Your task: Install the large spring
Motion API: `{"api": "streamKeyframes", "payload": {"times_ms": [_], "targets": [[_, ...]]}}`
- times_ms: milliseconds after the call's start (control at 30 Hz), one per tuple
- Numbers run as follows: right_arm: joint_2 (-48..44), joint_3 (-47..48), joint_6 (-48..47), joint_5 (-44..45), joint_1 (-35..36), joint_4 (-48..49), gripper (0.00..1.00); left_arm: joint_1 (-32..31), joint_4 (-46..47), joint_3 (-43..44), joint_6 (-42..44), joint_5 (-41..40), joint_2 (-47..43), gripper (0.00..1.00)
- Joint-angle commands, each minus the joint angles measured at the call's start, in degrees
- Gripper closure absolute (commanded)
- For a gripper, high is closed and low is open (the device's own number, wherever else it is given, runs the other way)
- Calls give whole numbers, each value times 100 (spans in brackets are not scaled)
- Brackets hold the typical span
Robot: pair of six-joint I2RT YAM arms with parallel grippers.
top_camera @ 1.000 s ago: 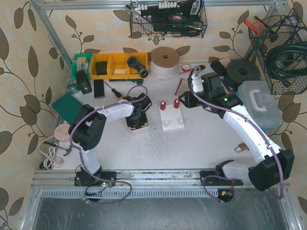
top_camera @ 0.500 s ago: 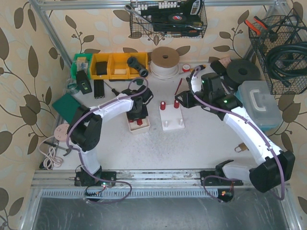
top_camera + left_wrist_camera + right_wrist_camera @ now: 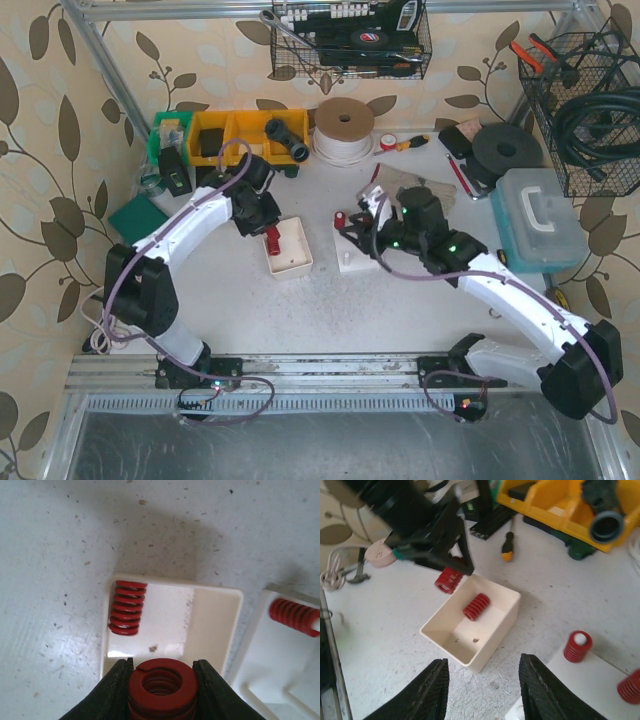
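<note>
Now spring (image 3: 161, 687) clamped in left jaws over edge of tray (image 3: 215, 630).
Beyond it a second spring (image 3: 127, 608) lies in the tray; the base (image 3: 270, 655) stands beside; right jaws hang apart, empty, above the surface (image 3: 385, 630).

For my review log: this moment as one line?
left hand: shut on red spring, over tray rim | tray: spare spring inside | right hand: open

The left pincer (image 3: 269, 235) holds a red spring (image 3: 272, 241) at the white tray's (image 3: 306, 264) left rim.
</note>
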Motion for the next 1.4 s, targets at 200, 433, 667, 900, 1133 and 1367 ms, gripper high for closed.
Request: {"api": "streamKeyframes", "payload": {"times_ms": [200, 433, 667, 900, 1133, 1367], "targets": [[-155, -860, -1397, 1665, 1770, 1662, 57, 122, 945, -281, -1507, 1886, -916, 100], [58, -973, -2105, 2711, 2575, 2205, 58, -9, 1383, -299, -2042, 2397, -1057, 100], [364, -855, -2521, 2975, 2607, 2269, 68, -217, 1491, -283, -2204, 2561, -1326, 100], [479, -1029, -2823, 3660, 2608, 2574, 66, -331, 1550, -457, -2339, 2581, -1524, 100], [426, -1255, -2704, 4010, 2623, 3325, 63, -422, 1971, -862, -2992, 2560, -1780, 100], [569, -1238, -2826, 4167, 2716, 3641, 60, -699, 3122, -1667, -4245, 2102, -2190, 100]]}}
